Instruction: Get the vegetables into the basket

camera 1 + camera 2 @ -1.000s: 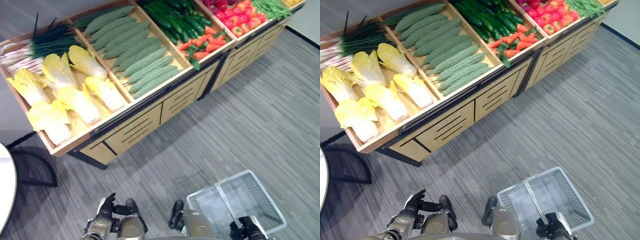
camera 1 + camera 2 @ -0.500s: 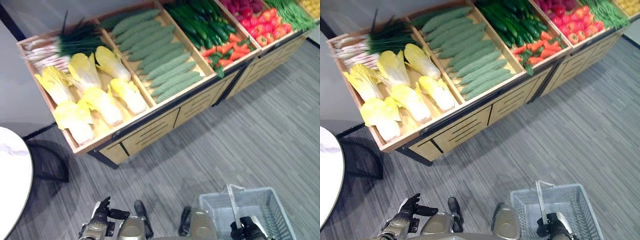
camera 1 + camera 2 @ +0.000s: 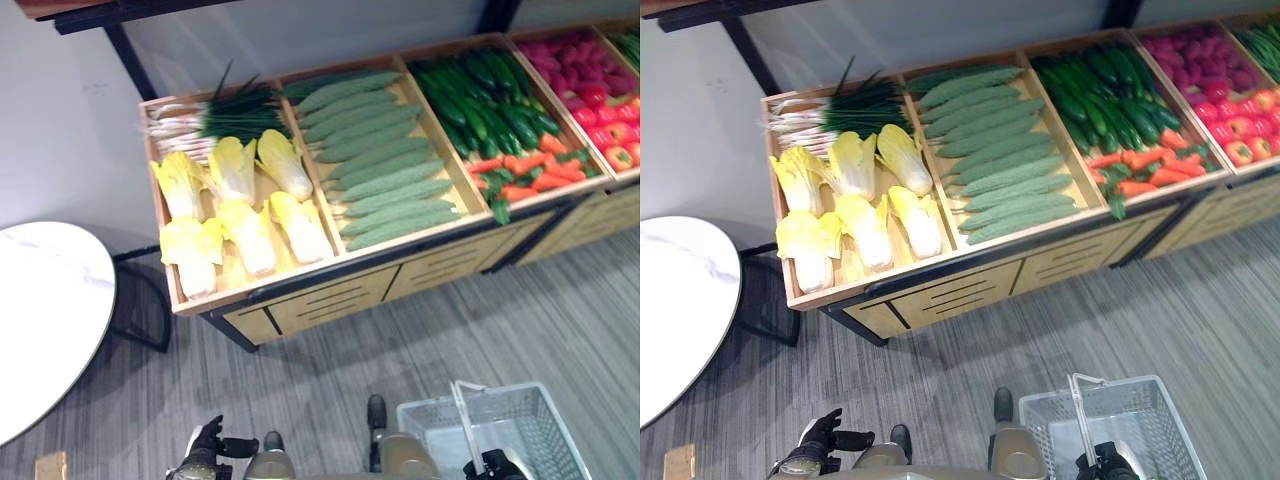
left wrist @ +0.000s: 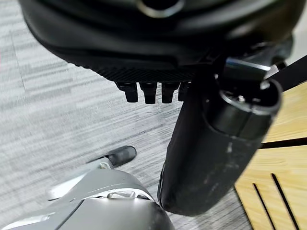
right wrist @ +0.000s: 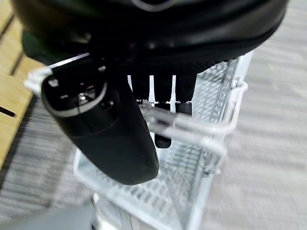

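Observation:
The vegetables lie in a wooden display stand (image 3: 330, 290): yellow cabbages (image 3: 245, 205), scallions (image 3: 215, 115), pale bumpy gourds (image 3: 375, 160), dark cucumbers (image 3: 490, 95), carrots (image 3: 525, 175) and red peppers (image 3: 610, 125). A pale grey plastic basket (image 3: 530, 392) hangs low at my right side, above the grey floor. My right hand (image 3: 1102, 462) is shut on the basket's handle (image 5: 192, 129), fingers curled over the clear plastic bar. My left hand (image 3: 820, 435) hangs open at my lower left, well short of the stand, holding nothing.
A round white table (image 3: 40, 310) stands at the left, with a dark frame (image 3: 140, 300) beside the stand's left end. A small tan box (image 3: 50, 465) sits on the floor at the lower left. Grey carpet (image 3: 350, 370) lies between me and the stand.
The whole picture has shifted: the camera has swung, so the stand sits more to the right and the white table shows more. The basket stays in my right hand.

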### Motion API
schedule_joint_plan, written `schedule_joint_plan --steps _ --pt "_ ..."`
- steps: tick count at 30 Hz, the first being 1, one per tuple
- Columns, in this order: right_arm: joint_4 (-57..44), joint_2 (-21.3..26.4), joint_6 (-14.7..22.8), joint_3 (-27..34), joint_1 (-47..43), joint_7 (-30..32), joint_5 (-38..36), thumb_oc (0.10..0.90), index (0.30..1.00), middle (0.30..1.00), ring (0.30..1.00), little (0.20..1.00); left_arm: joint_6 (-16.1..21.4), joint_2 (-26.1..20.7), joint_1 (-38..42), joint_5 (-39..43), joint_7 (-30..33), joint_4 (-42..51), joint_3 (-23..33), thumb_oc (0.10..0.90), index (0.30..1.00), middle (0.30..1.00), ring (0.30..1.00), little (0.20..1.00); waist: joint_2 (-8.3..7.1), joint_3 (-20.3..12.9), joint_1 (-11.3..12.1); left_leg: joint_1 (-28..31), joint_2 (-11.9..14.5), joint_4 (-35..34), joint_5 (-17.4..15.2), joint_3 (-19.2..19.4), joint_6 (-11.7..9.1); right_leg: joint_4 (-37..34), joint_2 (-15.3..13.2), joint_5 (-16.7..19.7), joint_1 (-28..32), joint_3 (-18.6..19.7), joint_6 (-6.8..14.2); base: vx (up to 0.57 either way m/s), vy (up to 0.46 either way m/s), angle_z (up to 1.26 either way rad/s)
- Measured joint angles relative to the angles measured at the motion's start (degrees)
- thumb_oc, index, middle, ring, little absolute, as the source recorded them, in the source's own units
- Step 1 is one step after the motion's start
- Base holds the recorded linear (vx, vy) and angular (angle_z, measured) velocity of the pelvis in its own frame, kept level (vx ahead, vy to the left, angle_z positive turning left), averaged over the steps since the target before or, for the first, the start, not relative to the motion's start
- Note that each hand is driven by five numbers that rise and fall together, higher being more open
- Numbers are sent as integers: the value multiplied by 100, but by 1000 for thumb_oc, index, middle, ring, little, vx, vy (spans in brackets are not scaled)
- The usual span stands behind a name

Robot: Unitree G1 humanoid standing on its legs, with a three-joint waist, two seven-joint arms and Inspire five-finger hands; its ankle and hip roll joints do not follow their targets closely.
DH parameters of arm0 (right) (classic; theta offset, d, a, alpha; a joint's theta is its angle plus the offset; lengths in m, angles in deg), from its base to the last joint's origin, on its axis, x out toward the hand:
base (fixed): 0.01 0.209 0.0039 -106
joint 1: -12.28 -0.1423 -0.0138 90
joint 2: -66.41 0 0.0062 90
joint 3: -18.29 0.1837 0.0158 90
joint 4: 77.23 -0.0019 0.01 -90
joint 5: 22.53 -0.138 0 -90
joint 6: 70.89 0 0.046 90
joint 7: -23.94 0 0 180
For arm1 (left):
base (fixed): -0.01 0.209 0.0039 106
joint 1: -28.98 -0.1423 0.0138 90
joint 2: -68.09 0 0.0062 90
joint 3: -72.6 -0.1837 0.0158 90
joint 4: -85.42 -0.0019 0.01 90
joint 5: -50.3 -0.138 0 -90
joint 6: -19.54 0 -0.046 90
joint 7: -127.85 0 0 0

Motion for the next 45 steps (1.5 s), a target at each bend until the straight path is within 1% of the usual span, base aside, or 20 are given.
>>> schedule_joint_plan --steps 5,6,8,9,12,15,16,20,24,28,30,32,34,36,37,38,40,42,44,45 --pt "-100 7 22 -18 -57 -42 0 400 300 300 300 300 -14 -18 60 62 -3 36 -34 900 1000 1000 1000 1000 0 -2 61 -272 194 162 288 -163 -228 123 149 -185 -9 -356 -176 23 -195 38" --pt "-156 -6 41 -33 15 -47 0 400 300 300 300 300 -3 -28 155 64 18 44 -123 900 1000 1000 1000 1000 -28 0 18 -506 192 387 400 -311 -370 129 37 -252 -8 -553 -222 -16 -38 59" --pt "-170 -11 69 -51 20 -71 3 400 300 300 300 300 -25 -19 216 63 -15 85 -143 900 1000 1000 1000 1000 -54 14 40 -554 142 271 683 -245 -409 131 -41 -277 13 -691 -257 -10 -14 60" --pt "-176 -1 98 -50 17 -61 2 400 300 300 300 300 -36 22 208 63 -23 112 -150 900 1000 1000 1000 1000 -92 36 -9 -539 139 136 782 -54 -341 122 -74 -302 27 -810 -295 11 45 44" --pt "-175 -21 101 -52 -16 -44 -3 400 300 300 300 300 -64 53 201 59 -11 119 -209 900 1000 1000 1000 1000 -51 38 -87 -520 181 -148 667 496 -309 112 -90 -358 44 -1024 -354 30 81 39" --pt "-150 -21 91 -47 -16 -43 -2 400 300 300 300 300 -64 88 168 60 -20 130 -260 900 1000 1000 1000 1000 43 -11 -87 -368 155 -287 610 516 -239 181 -53 -353 26 -1003 -296 30 113 1" --pt "-150 -9 97 -39 -17 -27 -2 400 300 300 300 300 -70 104 122 49 -21 115 -262 900 1000 1000 1000 1000 88 -38 -124 -286 154 -430 436 554 -117 226 -40 -358 -7 -995 -255 15 140 -20" --pt "-133 -69 82 -17 103 -7 -1 400 300 300 300 300 -78 84 118 -29 -23 71 -272 900 1000 1000 1000 1000 -36 -82 -81 -210 -243 -547 217 710 122 306 -384 -242 -100 -774 14 -15 110 -10" --pt "-56 -65 74 -14 177 -11 -1 400 300 300 300 300 -77 -13 61 -60 -20 58 -232 900 1000 1000 1000 1000 -42 -133 -75 -197 -408 -545 179 746 177 229 -528 -128 -61 -725 134 -4 65 -2" --pt "21 -79 70 -15 329 -113 3 400 300 300 300 300 -108 -179 -67 172 174 -411 1184 900 1000 1000 1000 1000 -34 -434 -26 6 -415 -563 128 800 190 -237 -478 35 316 -715 173 25 61 -6" --pt "63 -83 72 -22 368 -103 82 400 300 300 300 300 -151 -313 -103 512 579 -404 1810 900 1000 1000 1000 1000 -19 -540 -4 78 -395 -552 89 862 154 -338 -444 43 360 -654 197 11 3 -14" --pt "10 -88 89 -54 430 -54 135 400 300 300 300 300 -97 -454 -145 764 1258 -238 2057 900 1000 1000 1000 1000 -24 -588 1 77 -381 -507 70 907 143 -359 -437 51 356 -611 216 5 -11 -15" --pt "-50 -89 108 -79 551 31 280 400 300 300 300 300 -70 -776 -138 830 1910 101 2224 900 1000 1000 1000 1000 -30 -599 -13 76 -371 -487 51 933 122 -368 -433 73 345 -587 193 13 -40 -8" --pt "-62 -99 138 -130 684 59 321 400 300 300 300 300 -84 -846 -302 743 2498 1055 2379 900 1000 1000 1000 1000 -77 -598 26 39 -367 -487 36 918 85 -398 -428 93 348 -600 172 -2 -45 1" --pt "-127 -113 165 -157 774 77 322 400 300 300 300 300 -219 -891 -471 453 3002 2194 2520 900 1000 1000 1000 1000 -111 -600 82 39 -368 -491 88 926 101 -428 -429 117 356 -605 151 -4 -37 9" --pt "-181 -145 230 -154 920 83 325 400 300 300 300 300 -146 -1011 -649 143 3356 3503 2472 900 1000 1000 1000 1000 -176 -628 130 33 -371 -560 123 890 69 -469 -416 150 363 -633 164 -22 -46 7" --pt "-231 -179 270 -121 895 98 326 400 300 300 300 300 147 -1368 -448 -484 3621 3966 2291 900 1000 1000 1000 1000 -203 -657 114 46 -371 -577 114 898 38 -504 -417 184 367 -622 167 -11 -51 1" --pt "-208 -210 318 -117 889 141 329 400 300 300 300 300 -91 -1438 -84 -827 3952 4721 2280 900 1000 1000 1000 1000 -229 -648 62 -5 -375 -604 97 891 56 -535 -420 196 342 -632 165 0 0 0" --pt "-181 -210 299 -111 843 137 332 400 300 300 300 300 -56 -1451 157 -1243 4082 4716 2258 900 1000 1000 1000 1000 -209 -655 17 9 -376 -604 125 916 19 -598 -412 247 384 -615 174 9 -22 -8" --pt "-239 -217 292 -126 841 136 342 400 300 300 300 300 -290 -1277 245 -1335 4096 5210 2222 900 1000 1000 1000 1000 -226 -647 -135 14 -372 -578 148 953 57 -768 -385 324 419 -593 159 0 -34 -13"
